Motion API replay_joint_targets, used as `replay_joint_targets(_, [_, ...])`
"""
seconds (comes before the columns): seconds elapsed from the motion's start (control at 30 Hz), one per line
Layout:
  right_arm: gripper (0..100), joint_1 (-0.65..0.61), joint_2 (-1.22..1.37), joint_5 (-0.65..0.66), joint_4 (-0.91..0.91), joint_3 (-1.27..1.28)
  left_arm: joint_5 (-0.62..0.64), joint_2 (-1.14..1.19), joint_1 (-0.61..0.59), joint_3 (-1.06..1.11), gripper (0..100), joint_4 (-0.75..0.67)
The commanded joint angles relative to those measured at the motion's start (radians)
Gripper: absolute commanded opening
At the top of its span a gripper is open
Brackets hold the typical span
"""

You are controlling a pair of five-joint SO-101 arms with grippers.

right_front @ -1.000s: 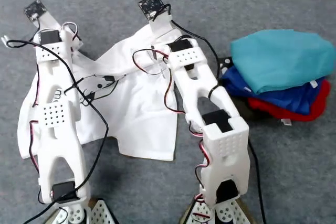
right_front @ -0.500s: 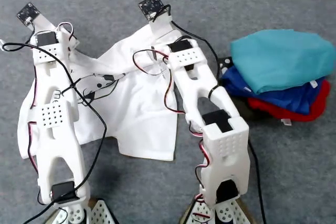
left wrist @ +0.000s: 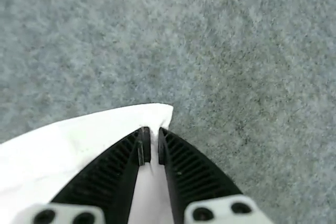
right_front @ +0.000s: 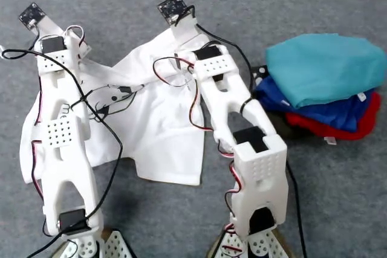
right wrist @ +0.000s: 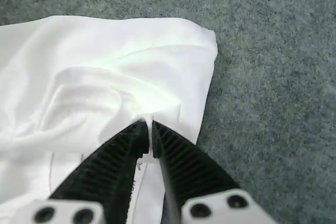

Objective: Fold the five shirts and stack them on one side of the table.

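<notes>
My left claw point(left wrist: 150, 141) is clenched on a corner of the white shirt point(right_front: 157, 125), at the shirt's 10 o'clock edge. Over the last second that wrist has swung a little further toward 10 o'clock. My right claw point(right wrist: 147, 132) is pinched on a fold near the shirt's 1 o'clock corner, seemingly the collar, and has barely shifted. The shirt lies spread on the table point(right_front: 302, 4). The stack point(right_front: 326, 83) of folded shirts sits at its 3 o'clock, unchanged.
</notes>
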Motion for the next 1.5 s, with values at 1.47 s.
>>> replay_joint_targets(1.47, [0.1, -0.143, -1.236, 0.087, 0.460, -0.414, -0.348, -2.261, -0.242, 0.832, 2, 0.512])
